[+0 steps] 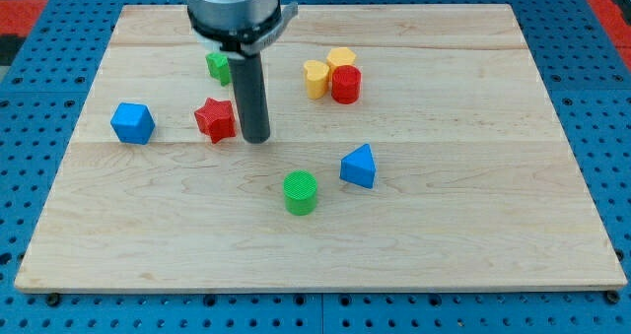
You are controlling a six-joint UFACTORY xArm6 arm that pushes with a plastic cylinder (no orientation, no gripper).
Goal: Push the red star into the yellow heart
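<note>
Two red blocks (215,118) (346,84); two yellow (315,79) (342,58); two green (218,65) (301,192); two blue (132,123) (359,167).

My tip (256,138) stands just right of the red star (215,119), on the side facing the yellow heart (315,79). Bare bench (473,98) lies between them; the red cylinder (346,84) touches the heart's right.

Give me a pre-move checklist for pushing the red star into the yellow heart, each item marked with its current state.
1. My tip in view: ok.
2. Tip on the red star's far side from the yellow heart: not ok, it stands on the view's right of the star, the heart's side.
3. Tip touching the star: cannot tell.
4. Path from star to heart free of blocks: ok.
5. Heart free-standing: not ok, the red cylinder and another yellow block crowd it.
</note>
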